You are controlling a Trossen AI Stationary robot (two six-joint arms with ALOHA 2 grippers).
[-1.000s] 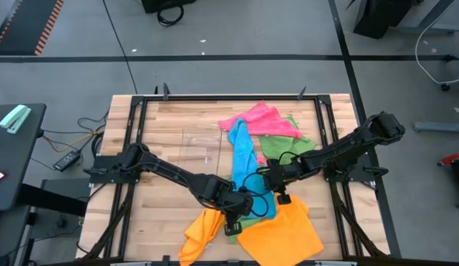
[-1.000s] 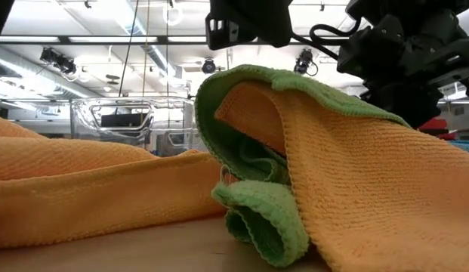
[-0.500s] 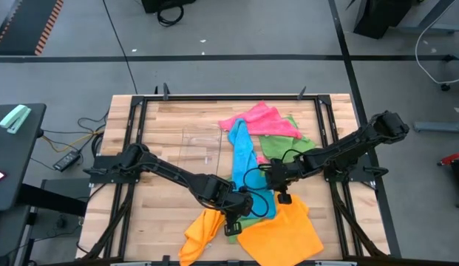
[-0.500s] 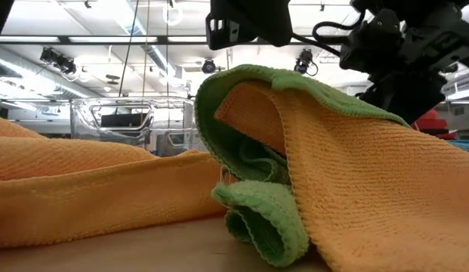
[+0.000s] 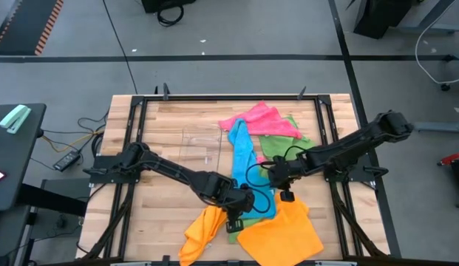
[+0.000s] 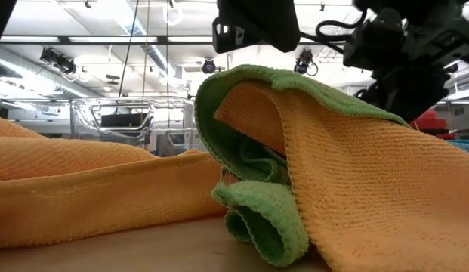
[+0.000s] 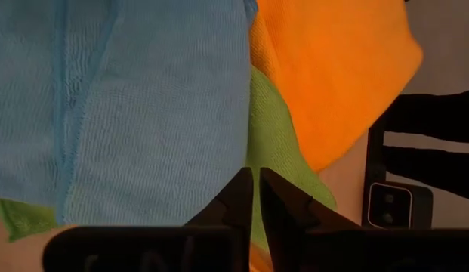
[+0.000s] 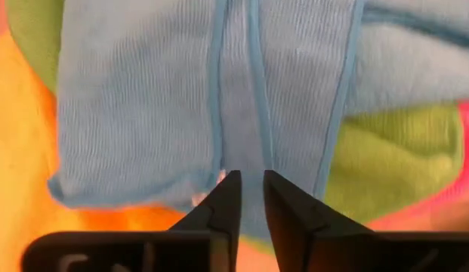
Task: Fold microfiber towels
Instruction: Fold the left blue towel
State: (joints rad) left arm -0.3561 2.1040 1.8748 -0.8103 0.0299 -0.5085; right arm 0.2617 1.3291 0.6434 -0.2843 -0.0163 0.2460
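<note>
A sky-blue towel [image 5: 244, 151] lies as a long strip from the far pile toward the near edge. Its near end lies over a green towel [image 5: 253, 219] and two orange towels [image 5: 281, 233] [image 5: 202, 230]. My right gripper [image 8: 251, 181] is at the blue towel's [image 8: 158, 98] right-hand edge near that end, slightly open above it. My left gripper [image 7: 256, 185] is shut, with its tips at the blue towel's [image 7: 143, 106] edge, where green cloth [image 7: 273, 136] shows beside it. In the low view, green [image 6: 253, 219] and orange [image 6: 370, 196] cloth are heaped close by. My right gripper holds nothing above the blue towel [image 8: 245, 151] at its right-hand edge, its two fingers a small gap apart. The fingers slant down from the table's right. The towel lies on the pile. My left gripper's fingertips [image 7: 245, 181] meet the blue towel's edge [image 7: 246, 113]; I cannot tell whether they hold or even touch it.
A pink towel [image 5: 259, 118] and another green one [image 5: 277, 144] lie bunched at the far right. A clear plastic tray [image 5: 199, 144] sits at the far middle. Bare wood [image 5: 155, 207] shows on the table's left half. A black frame [image 5: 133, 148] runs round the table.
My right gripper has rolled slightly about the line it points along. The towels lie as they did.
</note>
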